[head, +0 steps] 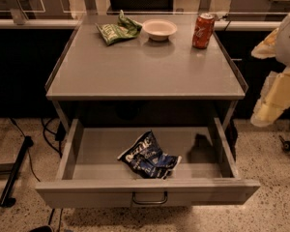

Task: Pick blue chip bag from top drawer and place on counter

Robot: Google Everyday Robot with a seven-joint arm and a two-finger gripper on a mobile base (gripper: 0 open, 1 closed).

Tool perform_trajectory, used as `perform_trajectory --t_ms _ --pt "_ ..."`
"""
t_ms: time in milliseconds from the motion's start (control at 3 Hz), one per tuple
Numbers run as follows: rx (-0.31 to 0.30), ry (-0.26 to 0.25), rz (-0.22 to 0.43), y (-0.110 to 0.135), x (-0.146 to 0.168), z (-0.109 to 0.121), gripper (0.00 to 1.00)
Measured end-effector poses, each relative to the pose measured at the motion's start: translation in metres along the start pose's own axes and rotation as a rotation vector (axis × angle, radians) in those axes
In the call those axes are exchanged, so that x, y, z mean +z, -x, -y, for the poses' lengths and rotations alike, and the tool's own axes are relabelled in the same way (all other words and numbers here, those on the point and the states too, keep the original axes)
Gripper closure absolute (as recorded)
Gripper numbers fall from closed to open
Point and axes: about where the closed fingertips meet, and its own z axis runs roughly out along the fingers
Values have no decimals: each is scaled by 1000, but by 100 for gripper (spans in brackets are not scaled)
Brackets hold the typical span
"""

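Along the far edge of the table stood a green snack bag, a white bowl and a red can, in that order; none of them was the thing wanted. Below the table the top drawer stood pulled fully out, its curved handle facing the camera. The blue chip bag lay flat on the drawer floor, about midway across and nearer the front panel than the back; its long axis ran on a diagonal, from far-left to near-right, and it touched neither side wall.

The gripper hung at the right edge of the view, outside the drawer's right wall and about level with the table top; it held nothing that could be seen, and it was mostly open, though whether it was starting to close could not be told.

So the bag lay down and to the left of the gripper, with the drawer's right wall and the table's right edge between them. The coming reach would probably have to swing left over the open drawer and then drop, rather than cut straight across; a wrist turned square to the bag's diagonal would likely suit its crinkled foil best.
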Motion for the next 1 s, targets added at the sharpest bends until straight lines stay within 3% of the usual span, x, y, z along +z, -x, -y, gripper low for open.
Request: perform_trajectory --t_ms 333,667,1000 --pt "-1 -11 8 2 0 0 43" --pt "13 -16 66 13 18 -4 72" --pt "38 -28 122 23 44 -7 96"
